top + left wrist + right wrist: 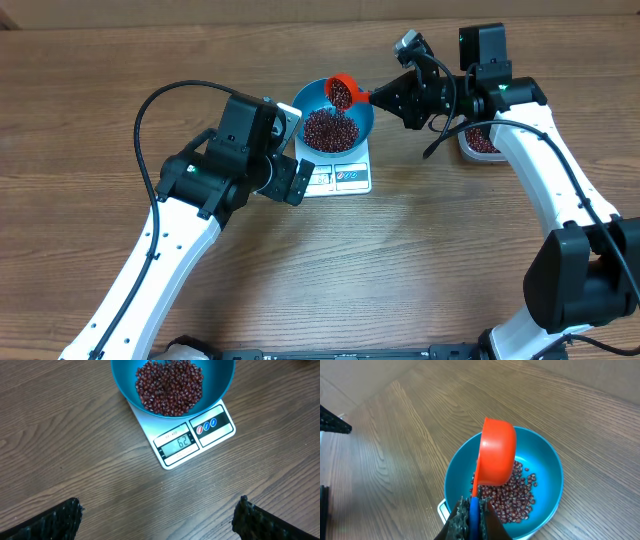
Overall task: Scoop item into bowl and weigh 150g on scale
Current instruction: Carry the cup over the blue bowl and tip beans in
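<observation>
Right gripper [472,512] pinches an orange scoop [497,452], tipped over the one o'clock rim of the blue bowl [308,98]; beans [170,385] heap inside, atop the scale [216,422]. Left gripper [157,520] hovers spread at eight o'clock. Pouring slowly, eyes on the display [176,442], seems wisest.

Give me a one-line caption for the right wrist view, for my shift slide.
Right gripper holding an orange scoop tipped over the blue bowl, with red-brown beans heaped inside.

Left arm [150,270] and right arm [545,160] in smooth white shells, boxy black joint housings, thin black cables [138,125] looping loose, small green lights [503,88] glowing, left gripper [160,504] with coarse, ridged black fingers [62,520].
</observation>
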Robot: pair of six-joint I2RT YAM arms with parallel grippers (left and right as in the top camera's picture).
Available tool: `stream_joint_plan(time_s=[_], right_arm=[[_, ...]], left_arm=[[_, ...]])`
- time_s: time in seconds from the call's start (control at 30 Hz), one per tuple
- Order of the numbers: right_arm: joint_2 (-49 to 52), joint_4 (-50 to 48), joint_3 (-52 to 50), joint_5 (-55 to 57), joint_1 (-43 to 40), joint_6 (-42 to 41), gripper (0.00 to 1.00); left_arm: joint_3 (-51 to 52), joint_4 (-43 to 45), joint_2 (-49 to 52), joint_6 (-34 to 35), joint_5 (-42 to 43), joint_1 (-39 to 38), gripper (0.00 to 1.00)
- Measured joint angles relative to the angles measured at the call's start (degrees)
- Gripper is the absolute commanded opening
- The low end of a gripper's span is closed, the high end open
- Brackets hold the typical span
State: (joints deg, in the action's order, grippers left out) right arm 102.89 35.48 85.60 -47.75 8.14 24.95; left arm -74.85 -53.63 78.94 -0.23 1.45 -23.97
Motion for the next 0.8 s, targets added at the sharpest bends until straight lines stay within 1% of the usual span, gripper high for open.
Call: stream_joint_plan(time_s=[0.57, 0.8], right_arm=[[-0.2, 3.0, 0.0, 0.9, 0.0, 1.8, 0.04], [-2.5, 3.0, 0.0, 1.9, 0.0, 2.9, 0.04]], left_arm=[[0.0, 0.0, 0.0, 0.0, 0.0, 0.0, 0.99], [0.0, 0.0, 0.0, 0.0, 0.0, 0.0, 0.99]])
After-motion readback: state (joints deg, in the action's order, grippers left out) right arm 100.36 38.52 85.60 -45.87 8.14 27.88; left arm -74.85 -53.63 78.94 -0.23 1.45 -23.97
